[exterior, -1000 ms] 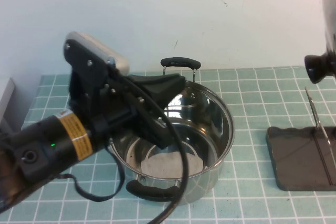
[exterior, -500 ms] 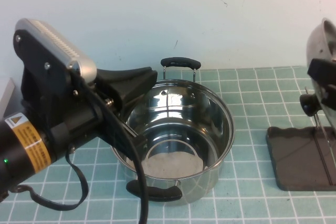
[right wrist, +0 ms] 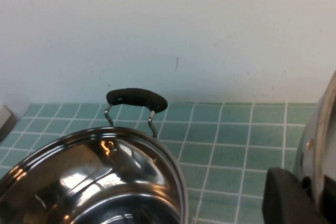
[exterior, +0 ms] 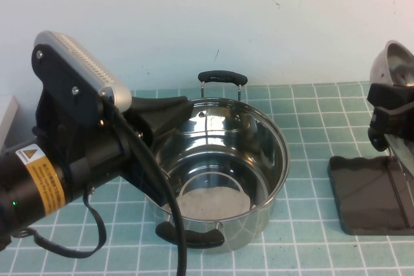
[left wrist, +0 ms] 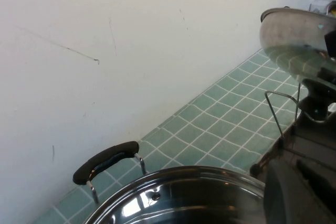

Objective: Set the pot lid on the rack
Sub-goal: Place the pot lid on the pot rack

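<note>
**Lid held upright over the rack**

Currently the placing step is in hand. The round, shiny stainless-steel pot lid [exterior: 396, 69] is gripped at its rim by the right gripper [exterior: 388, 121], closed on it, and is held on edge just above the dark grey rectangular rack [exterior: 362, 192] with its thin upright wire frame [left wrist: 281, 111]. The left gripper [exterior: 165, 111] hovers at the rim of the deep steel pot [exterior: 259, 159]; its opening cannot be told. Next, judging from this, the lid's edge should be lowered beside the wires and only then released.
</note>
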